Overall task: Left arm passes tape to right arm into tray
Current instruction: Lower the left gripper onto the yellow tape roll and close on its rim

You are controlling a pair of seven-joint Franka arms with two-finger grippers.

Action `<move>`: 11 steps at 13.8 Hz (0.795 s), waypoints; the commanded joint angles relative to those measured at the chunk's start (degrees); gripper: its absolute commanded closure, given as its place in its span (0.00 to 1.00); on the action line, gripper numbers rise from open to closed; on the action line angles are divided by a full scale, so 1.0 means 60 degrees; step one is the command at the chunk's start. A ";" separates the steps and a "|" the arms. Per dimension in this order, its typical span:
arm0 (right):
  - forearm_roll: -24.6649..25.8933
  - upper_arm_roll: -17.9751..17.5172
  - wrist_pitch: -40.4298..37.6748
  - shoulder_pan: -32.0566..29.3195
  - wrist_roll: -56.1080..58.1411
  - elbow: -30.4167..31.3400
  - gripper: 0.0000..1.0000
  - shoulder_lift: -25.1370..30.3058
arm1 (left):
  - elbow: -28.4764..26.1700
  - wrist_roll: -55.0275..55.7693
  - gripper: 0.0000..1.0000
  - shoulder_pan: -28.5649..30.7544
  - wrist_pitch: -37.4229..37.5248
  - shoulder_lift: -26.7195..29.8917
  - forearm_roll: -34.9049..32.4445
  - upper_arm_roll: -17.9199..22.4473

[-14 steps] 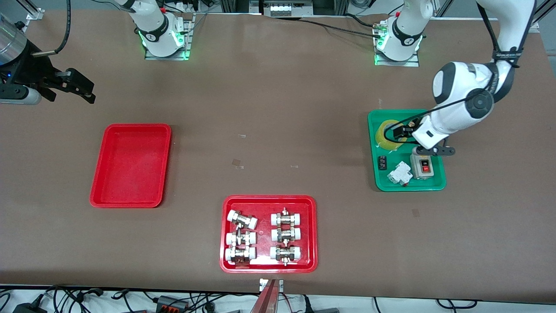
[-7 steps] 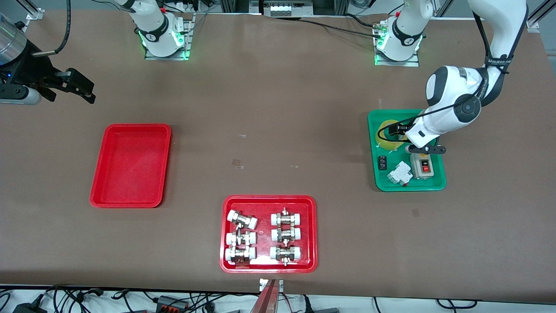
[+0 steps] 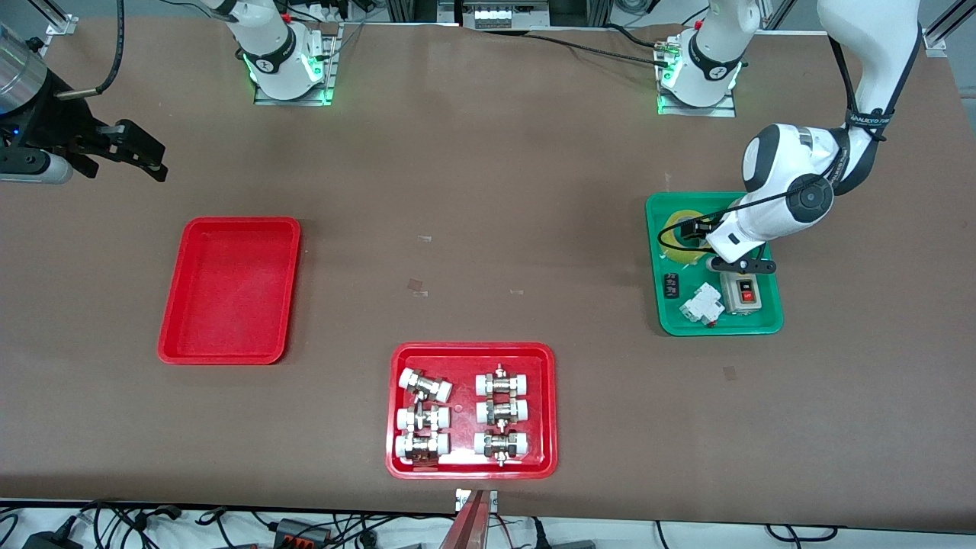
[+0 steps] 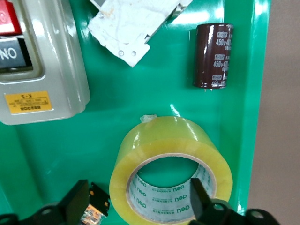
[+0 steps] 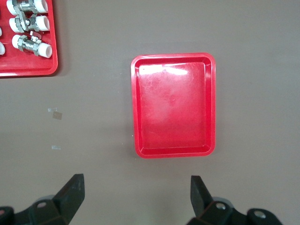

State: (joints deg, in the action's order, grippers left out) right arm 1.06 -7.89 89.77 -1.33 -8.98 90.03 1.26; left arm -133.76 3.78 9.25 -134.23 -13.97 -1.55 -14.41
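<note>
Fingers (image 4: 77, 204) of the left gripper (image 4: 140, 208) stand apart astride the tape (image 4: 171, 176): one is outside the roll's wall, the other reaches into its hollow core. We see no contact yet, so we judge nothing is held. The roll lies flat, its axis upright, directly between the fingers; closing should pinch one wall. We judge the left arm (image 3: 789, 194) alone within reach of it.

We take the green tray (image 3: 770, 324) as landmark. It is glossy moulded plastic with a raised rim, at the left arm's end of the table. The tape sits in its corner farthest from the front camera, just beside the rim. The roll is translucent yellow film, smooth and rounded, over a pale printed core. Sharing the green tray are a grey switch box (image 4: 40, 61) with red and black buttons, a white angular breaker (image 4: 133, 26), and a small dark cylindrical capacitor (image 4: 213, 56); all lie nearer the front camera than the tape.

Well apart from the green tray, toward the right arm's end, lies the tray (image 3: 229, 290): plain red, rectangular, round-cornered, empty. A second red tray of fittings (image 3: 473, 473) lies between, nearer the camera.

Waiting over bare table beside the tray, the right gripper (image 5: 136, 197) has its fingers fully spread and empty.
</note>
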 commanded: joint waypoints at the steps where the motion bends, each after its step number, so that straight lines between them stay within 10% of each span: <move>1: 0.0014 -0.0004 -0.0108 0.0031 -0.0026 -0.0151 0.00 -0.0004 | -0.0059 0.0001 0.24 0.0128 -0.0186 -0.0044 -0.0401 -0.0030; 6: 0.0014 -0.0004 -0.0108 0.0017 -0.0026 -0.0151 0.00 -0.0019 | -0.0367 0.0001 0.29 0.0201 -0.0817 -0.0191 -0.0401 -0.0016; 10: 0.0014 -0.0004 -0.0108 0.0017 -0.0026 -0.0151 0.00 -0.0019 | -0.0367 0.0001 0.97 0.0244 -0.0759 -0.0074 -0.0401 -0.0001; 11: 0.0014 -0.0004 -0.0108 0.0017 -0.0026 -0.0151 0.00 -0.0019 | -0.0367 -0.0014 0.99 0.0390 -0.0729 -0.0073 -0.0401 -0.0015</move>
State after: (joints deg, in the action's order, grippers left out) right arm 1.06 -7.89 89.77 -1.33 -8.98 90.03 1.25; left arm -135.26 3.77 10.30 -138.26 -15.44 -2.57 -14.37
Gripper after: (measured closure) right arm 0.000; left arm 0.551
